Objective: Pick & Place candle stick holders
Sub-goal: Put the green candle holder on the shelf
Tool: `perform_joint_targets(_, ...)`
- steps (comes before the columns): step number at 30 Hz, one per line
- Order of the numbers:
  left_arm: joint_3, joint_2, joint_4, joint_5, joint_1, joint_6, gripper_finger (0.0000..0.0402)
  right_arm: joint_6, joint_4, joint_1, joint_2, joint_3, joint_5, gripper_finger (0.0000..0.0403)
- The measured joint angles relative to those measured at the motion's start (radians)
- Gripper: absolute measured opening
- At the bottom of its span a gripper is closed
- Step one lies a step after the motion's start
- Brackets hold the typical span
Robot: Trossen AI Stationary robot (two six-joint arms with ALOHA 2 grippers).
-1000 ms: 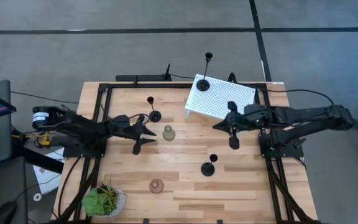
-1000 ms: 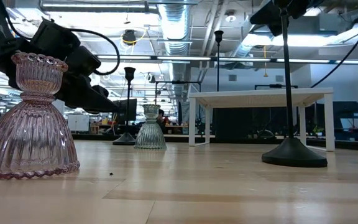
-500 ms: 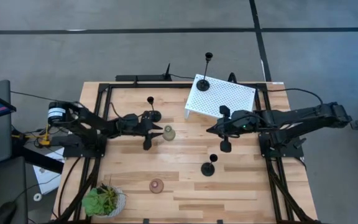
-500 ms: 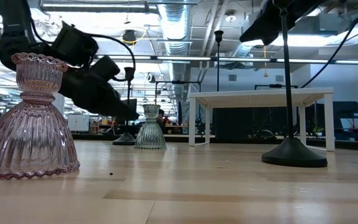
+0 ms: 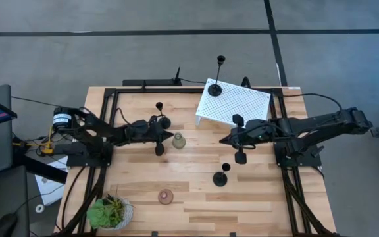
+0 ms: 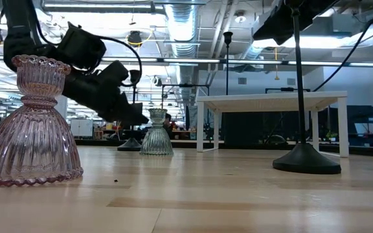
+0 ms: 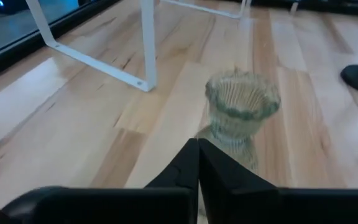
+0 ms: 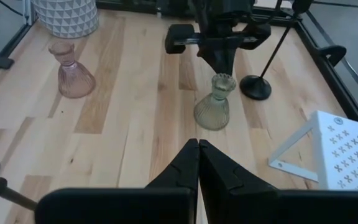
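The left gripper [image 5: 170, 137] hangs low over the table with its fingers pressed together, tips touching and holding nothing, as its own wrist view shows. Just ahead of those tips, with a narrow gap between, stands the grey-green holder [image 5: 179, 141], upright on its ribbed base; from the left wrist it fills the middle of the view right beyond the closed fingertips [image 7: 194, 163]. Just to the side of this gripper, close against the arm, stands a tall black holder [image 5: 162, 116], its round base on the wood. The right gripper [image 5: 224, 139] is held above the table, pointing across it toward the left one, its fingers likewise shut with nothing between them. The grey-green holder lies straight ahead of it, well apart, with bare wood between. A second tall black holder [image 5: 222, 174] stands near this gripper, to one side and closer to the table's front edge. The third tall black holder [image 5: 217, 80] stands on a corner of the white perforated stand [image 5: 242, 107], which sits just behind the right arm. The pinkish-brown holder [image 5: 166, 196] stands upright well away from both grippers near the front of the table [image 5: 196, 210], and a small potted plant [image 5: 110, 212] sits at the front corner on the left arm's side.
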Motion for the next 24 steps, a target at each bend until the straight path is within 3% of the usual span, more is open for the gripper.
perform_joint_targets(8,0.066,0.039,-0.002,-0.004,-0.031,-0.006,0.0003,-0.008,-0.002,0.0,0.0,0.0,0.0,0.0)
perform_joint_targets(18,0.25,0.274,-0.001,0.015,-0.066,0.001,0.0002,-0.009,-0.023,0.0,0.0,0.0,0.0,0.0)
perform_joint_targets(24,0.26,0.269,-0.025,0.058,-0.067,0.027,0.0002,-0.004,-0.051,0.0,-0.002,0.0,0.0,0.0)
